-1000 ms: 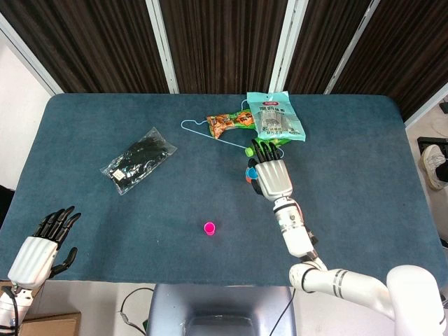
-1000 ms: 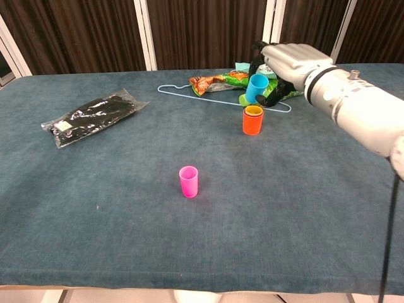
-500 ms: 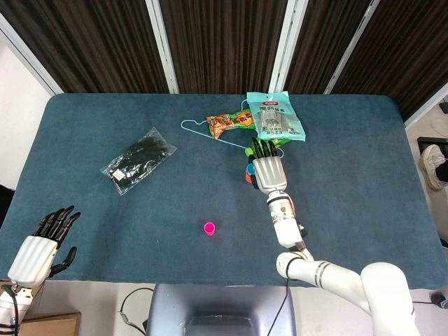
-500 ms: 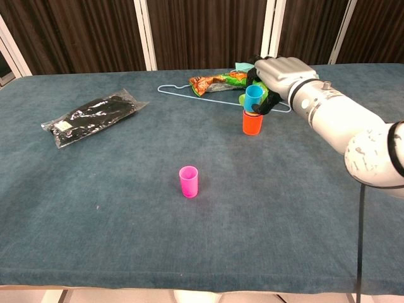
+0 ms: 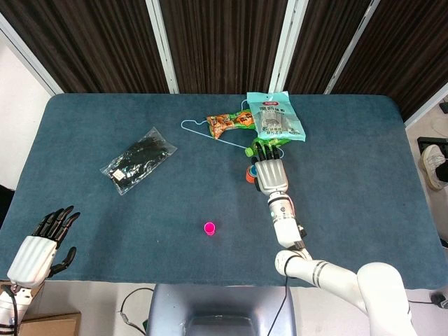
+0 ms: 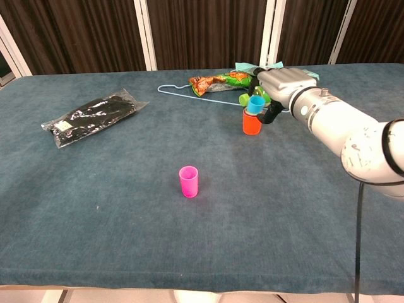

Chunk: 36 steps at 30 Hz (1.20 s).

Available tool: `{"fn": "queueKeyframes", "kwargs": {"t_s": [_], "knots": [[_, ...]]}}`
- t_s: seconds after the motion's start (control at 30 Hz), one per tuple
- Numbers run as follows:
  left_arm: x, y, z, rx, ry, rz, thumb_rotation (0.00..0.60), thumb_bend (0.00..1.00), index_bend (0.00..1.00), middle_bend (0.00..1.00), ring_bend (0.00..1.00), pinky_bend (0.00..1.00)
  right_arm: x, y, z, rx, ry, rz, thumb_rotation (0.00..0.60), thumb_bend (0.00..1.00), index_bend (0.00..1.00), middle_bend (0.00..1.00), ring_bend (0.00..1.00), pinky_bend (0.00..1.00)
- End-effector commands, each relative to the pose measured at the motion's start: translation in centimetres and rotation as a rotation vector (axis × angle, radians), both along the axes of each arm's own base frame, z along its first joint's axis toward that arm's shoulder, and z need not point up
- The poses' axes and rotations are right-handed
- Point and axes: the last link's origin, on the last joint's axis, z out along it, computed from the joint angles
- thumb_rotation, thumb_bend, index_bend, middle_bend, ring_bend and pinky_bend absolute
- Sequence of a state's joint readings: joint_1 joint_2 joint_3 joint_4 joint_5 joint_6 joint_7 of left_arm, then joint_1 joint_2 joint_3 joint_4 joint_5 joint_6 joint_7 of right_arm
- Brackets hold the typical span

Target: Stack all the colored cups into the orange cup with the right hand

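One blue cup [image 6: 255,104] sits part-way into the orange cup [image 6: 251,122], gripped by the right hand [image 6: 278,86] — nesting it; pink cup [image 6: 189,181] waits alone.

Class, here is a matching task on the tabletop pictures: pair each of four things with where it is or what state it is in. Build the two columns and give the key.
Things
1. small pink plastic cup
2. small blue plastic cup
3. black item in a clear plastic bag
4. left hand

Places or states
A. held by the right hand, entering the orange plastic cup
B. lying flat near the table's left side
C. standing alone on the blue cloth, nearer the front edge
D. fingers spread, holding nothing, at the table's front left corner

Pairs: 1-C, 2-A, 3-B, 4-D
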<state>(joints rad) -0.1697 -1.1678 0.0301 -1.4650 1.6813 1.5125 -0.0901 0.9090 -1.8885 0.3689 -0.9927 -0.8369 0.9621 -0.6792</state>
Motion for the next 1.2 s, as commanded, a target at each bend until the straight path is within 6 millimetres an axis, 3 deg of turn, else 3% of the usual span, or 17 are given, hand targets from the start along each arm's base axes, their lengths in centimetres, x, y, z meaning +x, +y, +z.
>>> {"fn": "queueKeyframes", "kwargs": {"t_s": [0.03, 0.23, 0.37, 0.53, 0.7, 0.93, 1.2], "knots": [[0.0, 0.0, 0.0, 0.002, -0.001, 0.001, 0.600, 0.46, 0.00, 0.00, 0.03, 0.12, 0.5, 1.0, 0.9, 0.026, -0.042, 0.042, 0.600, 0.50, 0.00, 0.00, 0.00, 0.00], [0.0, 0.1, -0.2, -0.005, 0.002, -0.002, 0.600, 0.46, 0.00, 0.00, 0.03, 0.12, 2.0, 5.6, 2.0, 0.124, -0.085, 0.203, 0.600, 0.50, 0.02, 0.00, 0.00, 0.00], [0.2, 0.0, -0.4, -0.010, 0.005, -0.007, 0.600, 0.46, 0.00, 0.00, 0.03, 0.12, 3.0, 9.5, 1.2, 0.268, -0.097, 0.291, 0.600, 0.50, 0.08, 0.00, 0.00, 0.00], [0.2, 0.0, -0.3, -0.006, 0.003, -0.006, 0.600, 0.46, 0.00, 0.00, 0.03, 0.13, 3.5, 12.1, -0.3, 0.328, -0.042, 0.366, 0.600, 0.49, 0.10, 0.00, 0.00, 0.00], [0.1, -0.1, 0.0, 0.002, -0.003, -0.010, 0.600, 0.46, 0.00, 0.00, 0.03, 0.13, 3.9, 12.8, -1.8, 0.370, -0.032, 0.367, 0.600, 0.49, 0.17, 0.00, 0.00, 0.00], [0.1, -0.3, 0.3, 0.010, -0.010, -0.013, 0.600, 0.46, 0.00, 0.00, 0.03, 0.13, 5.0, 12.0, -4.5, 0.387, -0.059, 0.327, 0.600, 0.49, 0.28, 0.00, 0.00, 0.00], [0.0, -0.2, 0.5, 0.012, -0.013, -0.009, 0.600, 0.46, 0.00, 0.00, 0.03, 0.13, 5.4, 11.7, -5.5, 0.389, -0.073, 0.312, 0.600, 0.49, 0.44, 0.00, 0.00, 0.00]]}}
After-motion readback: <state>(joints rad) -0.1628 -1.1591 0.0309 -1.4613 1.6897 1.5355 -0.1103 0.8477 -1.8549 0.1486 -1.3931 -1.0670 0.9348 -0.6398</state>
